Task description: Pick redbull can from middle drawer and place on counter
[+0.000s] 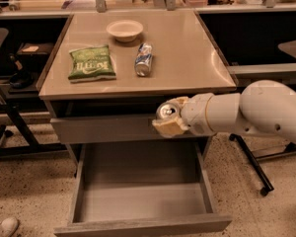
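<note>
My gripper is shut on the redbull can, whose shiny pull-tab top faces the camera. It holds the can in the air in front of the cabinet, above the open middle drawer and just below the front edge of the counter. The drawer is pulled out and its grey floor is bare. My white arm reaches in from the right.
On the counter lie a green chip bag, a blue-and-white can on its side and a white bowl. A closed upper drawer front sits behind the gripper. A chair base stands at the right.
</note>
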Robot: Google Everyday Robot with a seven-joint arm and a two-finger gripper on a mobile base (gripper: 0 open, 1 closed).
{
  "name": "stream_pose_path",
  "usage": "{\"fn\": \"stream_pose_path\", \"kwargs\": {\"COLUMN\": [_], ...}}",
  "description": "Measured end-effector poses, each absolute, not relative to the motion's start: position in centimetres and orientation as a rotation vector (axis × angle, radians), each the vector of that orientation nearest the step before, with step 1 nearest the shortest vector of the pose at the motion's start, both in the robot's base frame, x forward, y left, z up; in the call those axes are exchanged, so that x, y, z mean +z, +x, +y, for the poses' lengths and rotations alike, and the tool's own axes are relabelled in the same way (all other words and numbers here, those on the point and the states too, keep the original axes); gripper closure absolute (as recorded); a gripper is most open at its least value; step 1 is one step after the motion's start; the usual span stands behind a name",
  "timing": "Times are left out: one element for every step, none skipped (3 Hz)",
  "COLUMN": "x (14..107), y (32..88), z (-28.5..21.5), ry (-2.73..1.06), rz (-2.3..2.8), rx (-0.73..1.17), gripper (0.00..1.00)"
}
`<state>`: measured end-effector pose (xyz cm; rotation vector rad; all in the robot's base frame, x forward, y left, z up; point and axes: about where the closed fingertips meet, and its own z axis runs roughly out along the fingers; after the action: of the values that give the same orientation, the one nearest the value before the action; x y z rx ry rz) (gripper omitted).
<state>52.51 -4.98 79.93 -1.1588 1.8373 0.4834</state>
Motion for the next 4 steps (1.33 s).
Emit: {"fn": "stream_pose_path", "kwargs": {"x": [84.9, 88.9, 92.2, 93.7], "y": [54.8, 57.3, 59.7, 63.0], "z": [-6.4, -7.9, -9.8, -11.6], "ry": [-1.157, -1.156, -1.138, -1.124], "rz": [1.808, 1.796, 1.801, 1.843], "rx": [0.4, 0.34, 0.288, 0.276], "gripper": [1.0, 1.0, 1.0, 1.0]}}
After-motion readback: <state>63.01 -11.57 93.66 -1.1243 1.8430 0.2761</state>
